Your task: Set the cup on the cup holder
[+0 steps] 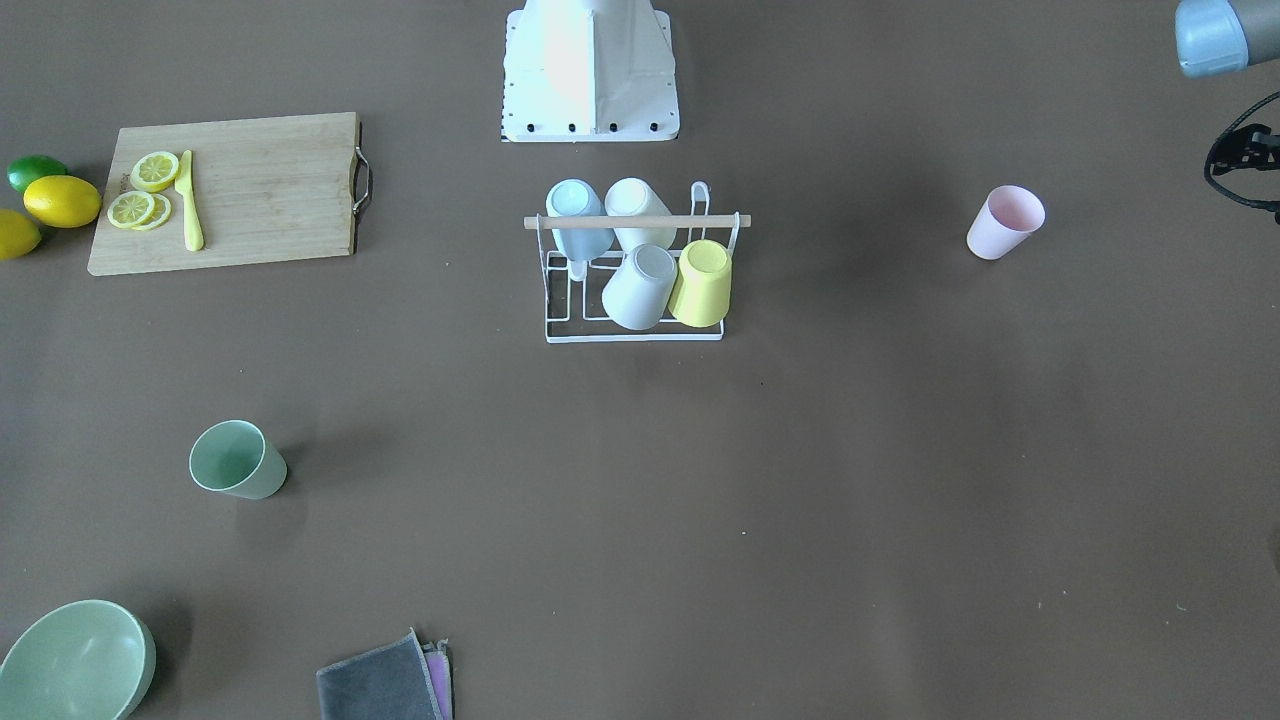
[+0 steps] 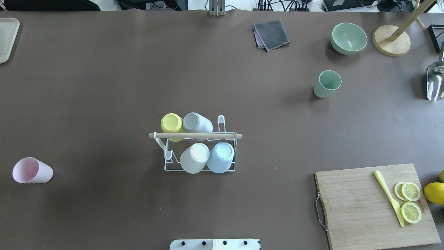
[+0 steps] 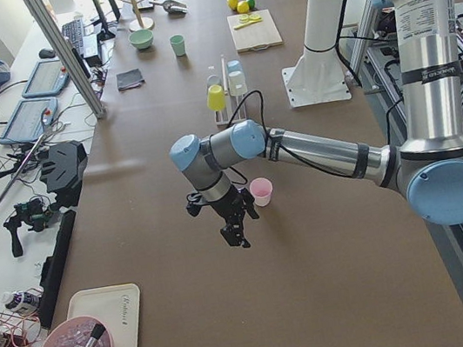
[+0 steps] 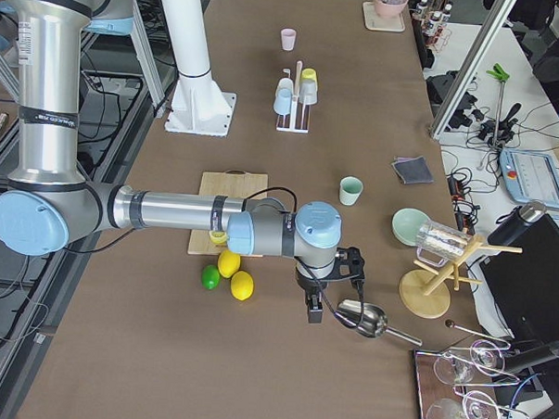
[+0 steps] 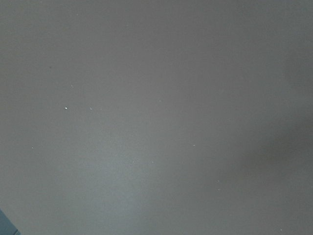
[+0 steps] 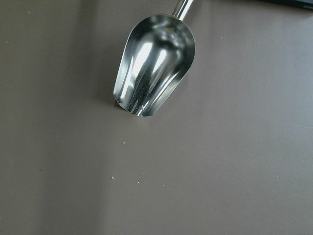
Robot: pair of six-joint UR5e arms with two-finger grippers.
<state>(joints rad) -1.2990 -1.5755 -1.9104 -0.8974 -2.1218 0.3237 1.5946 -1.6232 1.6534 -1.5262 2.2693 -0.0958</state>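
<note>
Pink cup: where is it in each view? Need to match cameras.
Front-facing: pink cup right of centre, upper half.
Overhead: far left, lower half.
Exterior left: centre.
Exterior right: top, centre.
Left wrist: not in it.
Right wrist: not in it.
Shared landmark: cup holder, in all four exterior views.

The near left arm stretches out over the brown counter (image 3: 338, 289), its gripper (image 3: 234, 236) pointing down high above it, well away from a pink cup (image 3: 261, 191), with the white cup holder (image 3: 223, 65) and its cups standing well apart farther along.
</note>
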